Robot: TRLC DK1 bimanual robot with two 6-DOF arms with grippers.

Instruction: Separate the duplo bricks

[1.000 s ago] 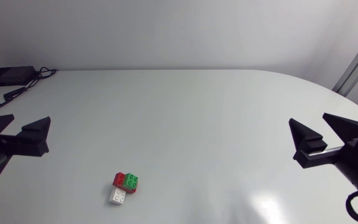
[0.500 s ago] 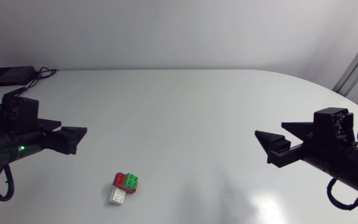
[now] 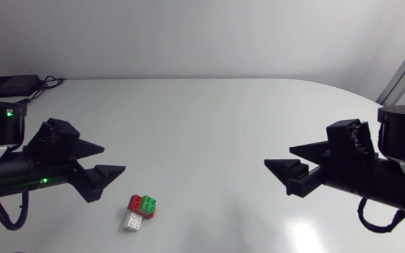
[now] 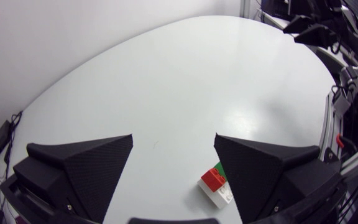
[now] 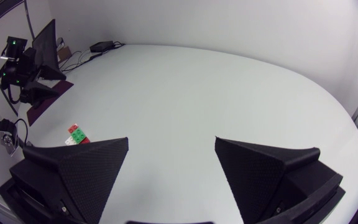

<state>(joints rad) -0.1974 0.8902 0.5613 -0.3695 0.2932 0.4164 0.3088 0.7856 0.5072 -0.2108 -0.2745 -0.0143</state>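
Bricks of red, green and white plastic, joined in one small duplo cluster (image 3: 140,211), are sitting on the white tabletop (image 3: 209,119) near the left matte black claw (image 3: 111,160), which is hanging released; the right claw (image 3: 278,156) is gaping released too, well apart.

White table (image 3: 209,119), rounded far edge, faint glare; black box (image 3: 9,86) with cables (image 3: 48,83) at far-left corner.

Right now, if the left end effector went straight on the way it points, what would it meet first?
Probably bare table. The left end effector is open, and the brick stack sits beside one finger, just off its line; depth is unclear.
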